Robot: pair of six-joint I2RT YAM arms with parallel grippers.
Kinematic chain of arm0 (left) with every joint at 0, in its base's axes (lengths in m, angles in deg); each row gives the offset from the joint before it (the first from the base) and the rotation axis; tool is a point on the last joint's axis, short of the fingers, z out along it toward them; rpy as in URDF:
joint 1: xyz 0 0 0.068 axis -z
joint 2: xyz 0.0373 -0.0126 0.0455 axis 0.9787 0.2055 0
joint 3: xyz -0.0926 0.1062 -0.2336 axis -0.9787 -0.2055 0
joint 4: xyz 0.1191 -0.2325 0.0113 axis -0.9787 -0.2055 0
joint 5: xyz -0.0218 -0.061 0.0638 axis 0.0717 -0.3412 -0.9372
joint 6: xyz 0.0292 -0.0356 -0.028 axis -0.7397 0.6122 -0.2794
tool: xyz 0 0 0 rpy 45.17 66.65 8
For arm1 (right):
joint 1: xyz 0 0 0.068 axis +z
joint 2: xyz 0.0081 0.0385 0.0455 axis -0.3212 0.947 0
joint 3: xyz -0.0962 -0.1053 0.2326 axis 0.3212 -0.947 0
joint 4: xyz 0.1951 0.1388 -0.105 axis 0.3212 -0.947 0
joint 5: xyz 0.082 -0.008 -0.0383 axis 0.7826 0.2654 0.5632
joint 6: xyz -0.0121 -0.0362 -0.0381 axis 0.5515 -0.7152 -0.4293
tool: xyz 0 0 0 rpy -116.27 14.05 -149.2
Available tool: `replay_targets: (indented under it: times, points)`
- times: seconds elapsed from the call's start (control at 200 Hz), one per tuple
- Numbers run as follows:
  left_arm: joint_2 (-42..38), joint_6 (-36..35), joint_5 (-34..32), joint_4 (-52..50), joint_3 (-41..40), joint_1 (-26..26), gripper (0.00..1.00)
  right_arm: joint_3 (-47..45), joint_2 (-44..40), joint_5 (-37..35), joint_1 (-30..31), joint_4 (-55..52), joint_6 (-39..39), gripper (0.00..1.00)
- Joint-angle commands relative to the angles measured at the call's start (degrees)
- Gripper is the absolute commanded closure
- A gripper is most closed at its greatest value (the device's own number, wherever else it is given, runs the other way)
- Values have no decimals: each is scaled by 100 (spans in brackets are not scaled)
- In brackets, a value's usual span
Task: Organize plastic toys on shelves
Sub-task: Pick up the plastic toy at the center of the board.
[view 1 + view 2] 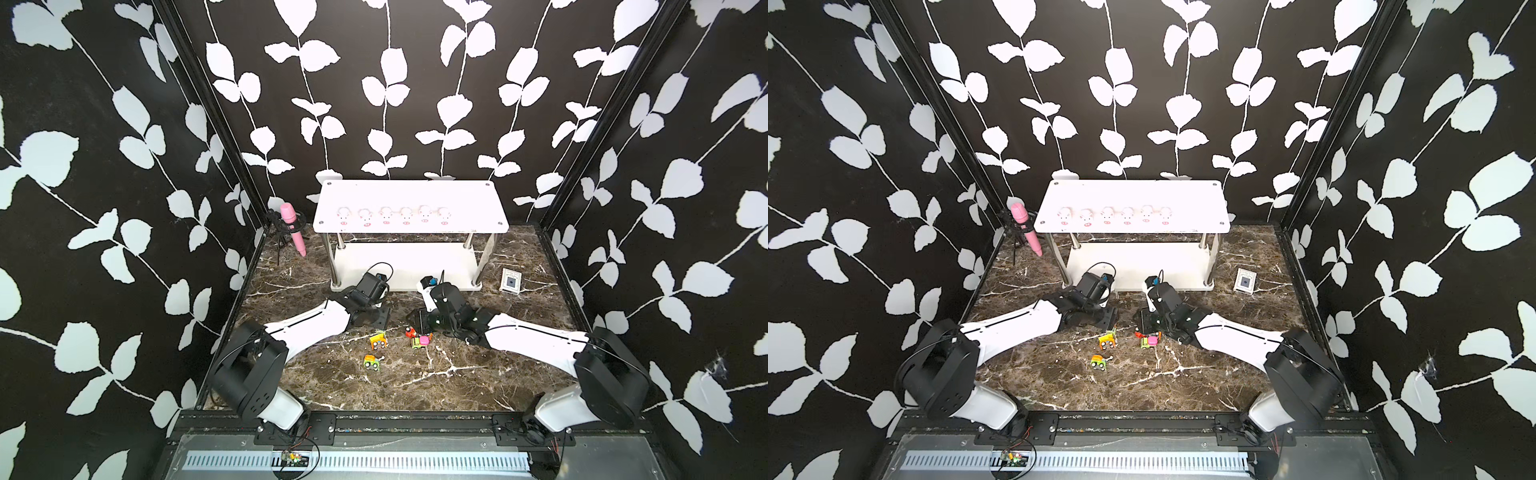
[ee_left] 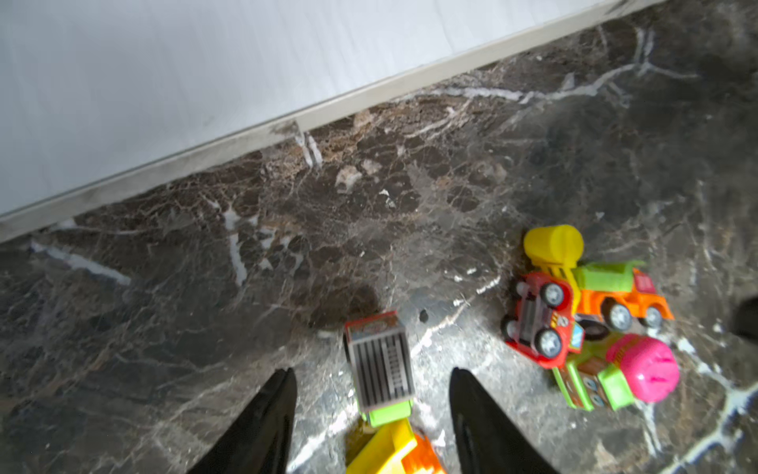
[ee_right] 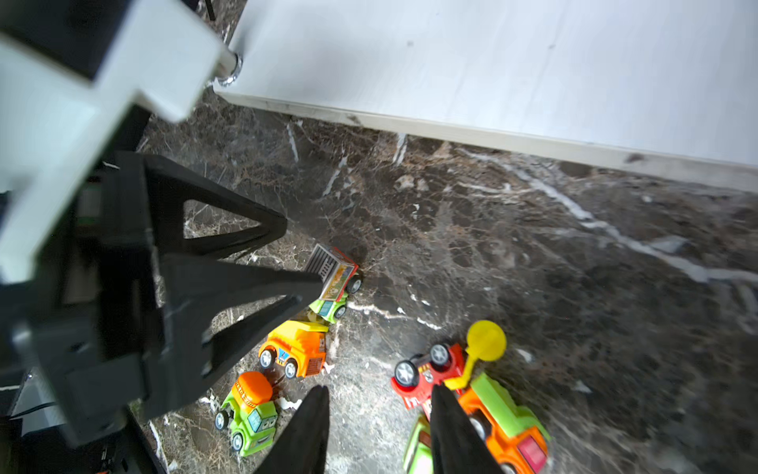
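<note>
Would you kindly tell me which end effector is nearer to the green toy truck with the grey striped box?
Left. The left end effector straddles the striped-box truck, open; the right end effector is apart, beside the red plastic toy car.

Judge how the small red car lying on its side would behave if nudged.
The red car lies on its side, wheels off the marble, so it would probably slide or flop over rather than roll. It looks like hard moulded plastic: likely stiff and light. It touches the orange truck, so a push would probably shift that too.
</note>
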Motion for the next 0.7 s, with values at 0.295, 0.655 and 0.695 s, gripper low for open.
replay_targets:
  times: [0.295,0.655,0.695]
  points:
    - [511,-47,-146,-107,278,98,53,-328,-269,-163,-85,-4,113,55]
    - [728,-13,-114,-88,295,105,68,-288,-210,-21,-81,40,125,55]
    - [720,17,-129,-99,278,105,73,-297,-207,-27,-80,36,126,55]
